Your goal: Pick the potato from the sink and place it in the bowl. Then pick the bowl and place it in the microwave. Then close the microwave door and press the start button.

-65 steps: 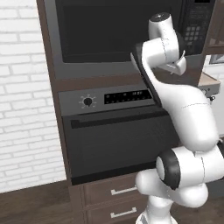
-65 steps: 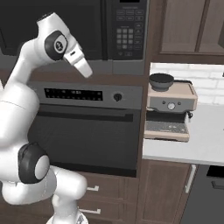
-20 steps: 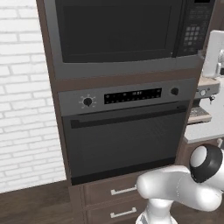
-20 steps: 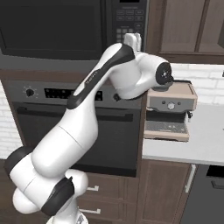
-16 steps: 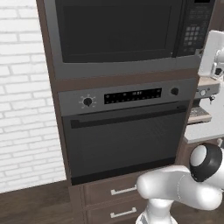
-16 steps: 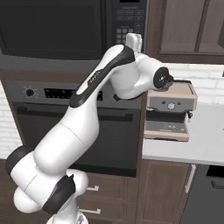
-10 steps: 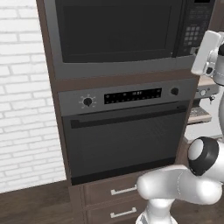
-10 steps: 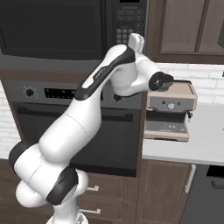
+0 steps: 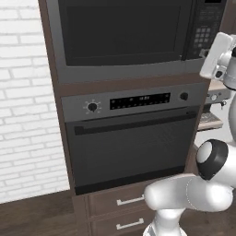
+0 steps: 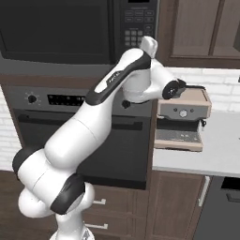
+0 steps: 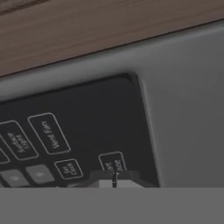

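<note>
The microwave (image 9: 124, 73) sits built in above the oven, its dark glass door (image 9: 120, 32) shut flush. Its keypad (image 9: 203, 28) is at the right, also seen as the keypad (image 10: 135, 23) in the right base view. My gripper (image 10: 148, 43) reaches up against the lower part of that keypad. In the hand view my gripper (image 11: 114, 180) is shut, its tips pressed together right at a small button (image 11: 111, 164) on the bottom row, below the "Vent Fan" key (image 11: 48, 132). Nothing is held. The potato, the bowl and the sink are out of view.
The oven (image 9: 133, 152) with knobs and a bar handle sits under the microwave, with drawers (image 9: 129, 201) below. A coffee machine (image 10: 183, 117) stands on the pale counter (image 10: 211, 157) to the right. A white brick wall (image 9: 23, 115) lies to the left.
The arm swung from in front of the microwave door over to the keypad. In the last second the hand edged closer to the keypad's lower rows.
</note>
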Tool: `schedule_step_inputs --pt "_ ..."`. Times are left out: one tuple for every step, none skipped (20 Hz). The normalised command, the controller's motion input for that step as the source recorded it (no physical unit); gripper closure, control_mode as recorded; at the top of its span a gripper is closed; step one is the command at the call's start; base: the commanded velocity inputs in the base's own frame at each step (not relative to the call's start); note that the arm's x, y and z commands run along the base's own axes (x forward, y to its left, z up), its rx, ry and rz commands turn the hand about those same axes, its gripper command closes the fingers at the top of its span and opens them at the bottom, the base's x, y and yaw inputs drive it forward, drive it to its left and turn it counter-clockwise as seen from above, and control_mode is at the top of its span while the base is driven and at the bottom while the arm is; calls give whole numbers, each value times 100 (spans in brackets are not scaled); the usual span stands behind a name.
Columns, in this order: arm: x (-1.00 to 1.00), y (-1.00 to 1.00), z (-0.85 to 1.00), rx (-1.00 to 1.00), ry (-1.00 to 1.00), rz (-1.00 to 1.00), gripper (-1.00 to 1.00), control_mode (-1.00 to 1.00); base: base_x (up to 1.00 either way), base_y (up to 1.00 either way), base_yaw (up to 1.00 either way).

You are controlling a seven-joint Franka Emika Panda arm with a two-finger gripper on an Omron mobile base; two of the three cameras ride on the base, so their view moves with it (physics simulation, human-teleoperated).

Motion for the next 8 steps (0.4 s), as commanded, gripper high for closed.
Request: schedule_step_inputs --pt "-60 0 -6 5 -14 0 100 -100 0 0 0" --pt "-100 0 -4 4 -17 0 100 -100 0 0 0" --pt "-100 0 -14 5 -13 0 100 -100 0 0 0" --pt "-100 0 -24 1 -10 0 100 -100 0 0 0" --pt "-100 0 -31 0 -7 0 100 -100 0 0 0" --pt "-100 0 -34 0 -4 0 100 -100 0 0 0" --pt "-100 0 -41 0 -2 0 100 -100 0 0 0" --pt "-100 0 -50 0 0 0 100 -100 0 0 0"
